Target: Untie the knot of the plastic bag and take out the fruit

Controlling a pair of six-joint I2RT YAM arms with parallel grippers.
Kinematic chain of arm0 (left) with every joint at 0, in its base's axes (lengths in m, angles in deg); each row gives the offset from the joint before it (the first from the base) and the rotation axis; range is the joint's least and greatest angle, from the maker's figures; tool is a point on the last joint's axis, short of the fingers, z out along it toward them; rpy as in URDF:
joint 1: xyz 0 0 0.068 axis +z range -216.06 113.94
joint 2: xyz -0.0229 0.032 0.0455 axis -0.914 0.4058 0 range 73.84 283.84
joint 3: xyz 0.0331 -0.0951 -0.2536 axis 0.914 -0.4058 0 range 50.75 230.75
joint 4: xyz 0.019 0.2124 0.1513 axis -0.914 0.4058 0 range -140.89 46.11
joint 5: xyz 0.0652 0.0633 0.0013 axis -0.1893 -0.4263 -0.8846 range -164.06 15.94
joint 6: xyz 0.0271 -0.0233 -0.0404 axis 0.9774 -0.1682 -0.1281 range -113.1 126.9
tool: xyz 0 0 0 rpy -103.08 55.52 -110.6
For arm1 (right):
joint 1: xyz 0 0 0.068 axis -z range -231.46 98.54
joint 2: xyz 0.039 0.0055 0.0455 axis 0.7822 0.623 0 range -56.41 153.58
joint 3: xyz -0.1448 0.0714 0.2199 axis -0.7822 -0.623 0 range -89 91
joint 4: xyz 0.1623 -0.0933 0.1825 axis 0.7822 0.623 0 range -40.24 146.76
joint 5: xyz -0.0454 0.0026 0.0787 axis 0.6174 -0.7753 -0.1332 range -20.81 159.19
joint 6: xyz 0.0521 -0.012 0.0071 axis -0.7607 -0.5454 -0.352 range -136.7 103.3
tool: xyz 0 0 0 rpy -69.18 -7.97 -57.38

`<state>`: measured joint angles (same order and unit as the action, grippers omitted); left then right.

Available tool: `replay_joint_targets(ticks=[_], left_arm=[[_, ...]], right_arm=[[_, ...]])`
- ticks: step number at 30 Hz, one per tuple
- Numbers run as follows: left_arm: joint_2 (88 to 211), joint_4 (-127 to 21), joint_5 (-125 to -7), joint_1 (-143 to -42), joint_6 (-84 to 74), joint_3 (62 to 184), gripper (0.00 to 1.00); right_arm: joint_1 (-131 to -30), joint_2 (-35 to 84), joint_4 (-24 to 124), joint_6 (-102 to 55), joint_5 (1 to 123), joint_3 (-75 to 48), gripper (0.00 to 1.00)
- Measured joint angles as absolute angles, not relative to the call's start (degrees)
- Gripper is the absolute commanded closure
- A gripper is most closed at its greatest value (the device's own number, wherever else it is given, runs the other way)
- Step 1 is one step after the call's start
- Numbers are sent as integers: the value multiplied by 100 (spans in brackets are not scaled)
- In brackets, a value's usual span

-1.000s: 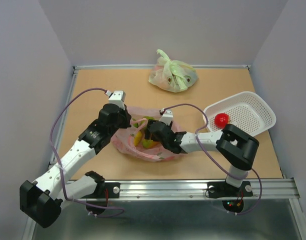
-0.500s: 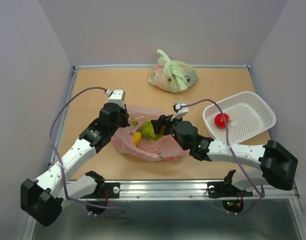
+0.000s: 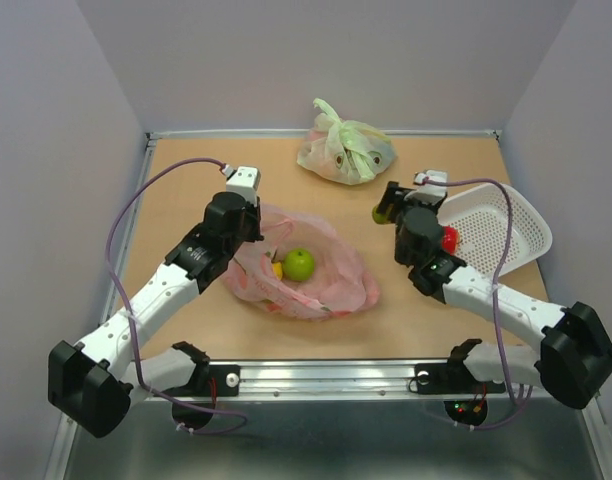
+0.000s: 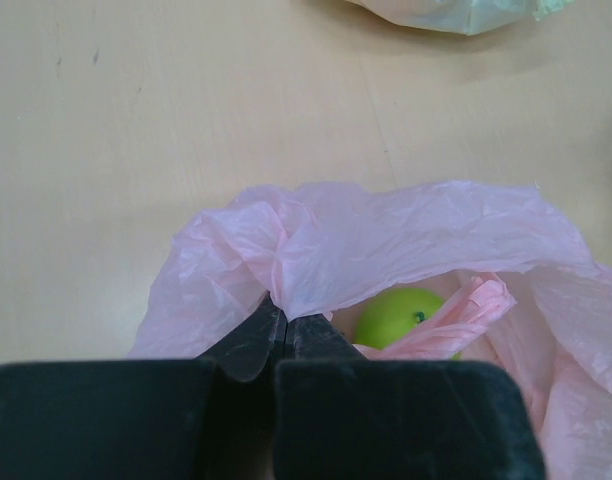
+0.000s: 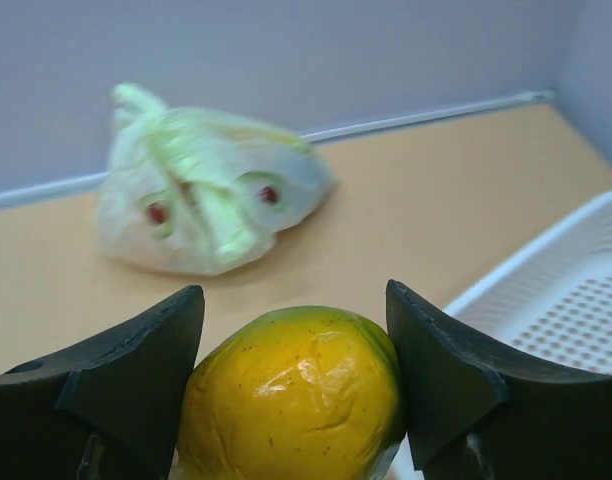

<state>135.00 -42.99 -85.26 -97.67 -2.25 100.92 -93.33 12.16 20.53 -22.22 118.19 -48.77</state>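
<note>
The pink plastic bag [image 3: 316, 280] lies open mid-table. A green apple [image 3: 299, 264] and a bit of yellow fruit [image 3: 277, 269] show inside it. My left gripper [image 3: 248, 228] is shut on the bag's rim; in the left wrist view the fingertips [image 4: 276, 325] pinch the pink film [image 4: 406, 240], with the green apple [image 4: 401, 315] just behind. My right gripper [image 3: 388, 205] is shut on a yellow-green mango-like fruit [image 5: 291, 395], held above the table left of the white basket [image 3: 506, 235]. A red fruit [image 3: 448, 239] lies in the basket, partly hidden by the arm.
A pale green knotted bag [image 3: 344, 152] with fruit inside lies at the back centre, also seen in the right wrist view [image 5: 206, 185]. The basket's rim [image 5: 546, 265] is at the right. Metal rails edge the table.
My right gripper lifted the yellow-green fruit out of the pink bag and carried it right and back toward the basket. My left gripper kept its hold on the bag's rim.
</note>
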Motion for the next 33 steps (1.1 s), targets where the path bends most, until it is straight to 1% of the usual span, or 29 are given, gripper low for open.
replay_joint_targets(ticks=[1,4,5,7,9,12,13,15,16,17,21,26,30,33], left_arm=[[13463,-4312,-8528,-9767,-205,10070,100],[13260,-4342,-8530,-9767,-166,9946,100],[13172,-4340,-8530,-9767,-155,9904,100],[13057,-4336,-8530,-9767,-148,9863,100],[12987,-4340,-8526,-9767,-146,9845,100],[12978,-4340,-8502,-9767,-146,9843,100],[12978,-4340,-8476,-9767,-146,9843,100],[12978,-4340,-8458,-9767,-146,9843,100],[12978,-4340,-8452,-9767,-144,9843,100],[12978,-4340,-8452,-9765,-146,9843,100],[12976,-4340,-8445,-9756,-142,9836,100],[12976,-4340,-8428,-9746,-139,9836,100],[12978,-4338,-8397,-9746,-122,9836,100],[12984,-4336,-8395,-9746,-113,9836,100]], right_arm=[[-9182,1188,2053,-2207,11869,-4877,99],[-8306,1039,2025,-2226,11980,-4943,99],[-7899,991,2007,-2301,11987,-5032,98],[-7305,963,2029,-2460,12015,-5168,91],[-6656,974,2088,-2707,12046,-5303,87],[-6068,1100,2108,-3055,12046,-5349,75],[-5941,1179,2110,-3142,12033,-5349,55],[-5707,1389,2167,-3286,12039,-5345,24],[-5626,1511,2223,-3343,12066,-5327,3],[-5554,1660,2287,-3378,12094,-5305,0],[-5482,1964,2914,-3522,12118,-5026,0],[-5484,1760,3388,-3555,11814,-4846,0],[-5491,1168,3710,-3544,11161,-4846,1],[-5709,582,3904,-3527,10256,-4846,7]])
